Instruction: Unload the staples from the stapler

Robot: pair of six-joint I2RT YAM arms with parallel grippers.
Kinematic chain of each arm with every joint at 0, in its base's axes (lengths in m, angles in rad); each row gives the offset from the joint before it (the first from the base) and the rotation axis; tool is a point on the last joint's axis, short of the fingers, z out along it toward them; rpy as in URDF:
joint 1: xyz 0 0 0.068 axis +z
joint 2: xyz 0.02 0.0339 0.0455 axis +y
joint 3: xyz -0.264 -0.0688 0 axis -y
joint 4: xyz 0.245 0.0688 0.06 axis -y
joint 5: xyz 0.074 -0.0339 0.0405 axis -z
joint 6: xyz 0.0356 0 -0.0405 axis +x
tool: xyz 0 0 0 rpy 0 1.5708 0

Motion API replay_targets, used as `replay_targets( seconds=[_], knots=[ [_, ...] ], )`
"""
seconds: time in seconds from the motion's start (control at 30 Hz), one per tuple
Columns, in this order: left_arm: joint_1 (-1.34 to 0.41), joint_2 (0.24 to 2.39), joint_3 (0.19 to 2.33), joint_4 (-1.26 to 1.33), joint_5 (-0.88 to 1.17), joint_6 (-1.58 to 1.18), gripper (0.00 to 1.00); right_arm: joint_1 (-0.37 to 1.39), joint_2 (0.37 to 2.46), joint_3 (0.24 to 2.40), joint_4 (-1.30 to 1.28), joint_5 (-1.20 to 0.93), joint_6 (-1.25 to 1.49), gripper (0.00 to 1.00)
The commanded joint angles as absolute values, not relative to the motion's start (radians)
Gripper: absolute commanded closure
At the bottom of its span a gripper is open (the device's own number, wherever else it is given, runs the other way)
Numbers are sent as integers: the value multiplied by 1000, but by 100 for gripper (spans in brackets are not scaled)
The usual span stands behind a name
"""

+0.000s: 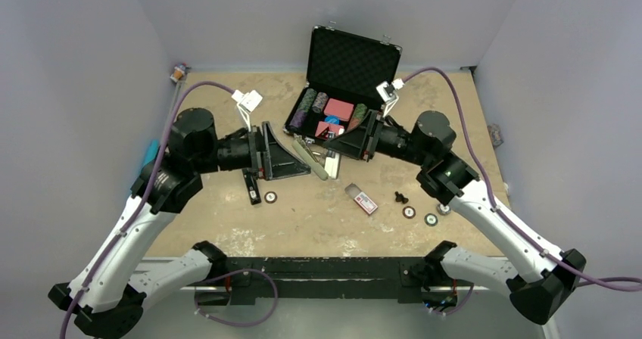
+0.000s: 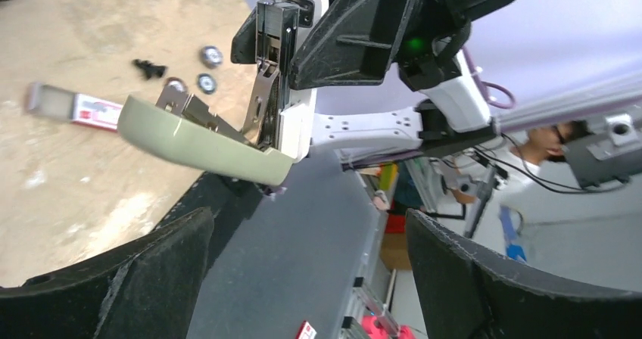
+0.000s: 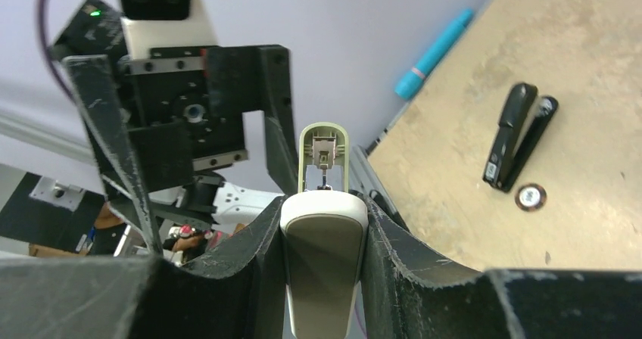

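Observation:
A slim black stapler [image 1: 252, 186] lies shut on the table below my left gripper; it also shows in the right wrist view [image 3: 518, 136]. My right gripper [image 1: 346, 142] is shut on a second, sage-green and white stapler [image 1: 318, 161], held in the air at mid-table. In the right wrist view the fingers [image 3: 394, 241] clamp its body [image 3: 324, 267] from both sides. Its green lid [image 2: 201, 138] is swung open from the metal magazine [image 2: 266, 89]. My left gripper [image 1: 297, 157] is wide open and empty, just left of this stapler, its fingers [image 2: 151, 263] not touching it.
An open black case [image 1: 352, 55] with poker chips and card boxes stands at the back. A small staple box [image 1: 362, 200], a black clip-like piece [image 1: 400, 197] and loose chips [image 1: 270, 197] [image 1: 409, 212] lie on the table. A blue pen [image 1: 151, 151] lies at the left edge.

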State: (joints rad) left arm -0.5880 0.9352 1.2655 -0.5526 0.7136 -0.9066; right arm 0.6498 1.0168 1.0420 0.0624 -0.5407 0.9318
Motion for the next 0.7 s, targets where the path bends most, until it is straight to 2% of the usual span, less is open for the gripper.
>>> replay_targets(
  seconds=[0.0, 0.13, 0.3, 0.47, 0.53, 0.67],
  knots=[
    [-572, 918, 1276, -755, 531, -793, 0, 653, 1035, 1013, 57, -518, 918, 100],
    [-567, 932, 1294, -874, 371, -755, 6, 654, 1081, 1017, 20, -501, 907, 100],
    [-564, 958, 1292, -893, 281, -724, 12, 653, 1162, 1042, -81, -459, 868, 100],
    [-564, 1011, 1288, -857, 255, -698, 34, 654, 1249, 1032, -142, -425, 845, 100],
    [-564, 1045, 1281, -841, 235, -692, 49, 654, 1283, 1026, -152, -425, 840, 100],
    [-564, 1132, 1250, -800, 213, -683, 92, 654, 1341, 1020, -145, -434, 836, 100]
  ],
)
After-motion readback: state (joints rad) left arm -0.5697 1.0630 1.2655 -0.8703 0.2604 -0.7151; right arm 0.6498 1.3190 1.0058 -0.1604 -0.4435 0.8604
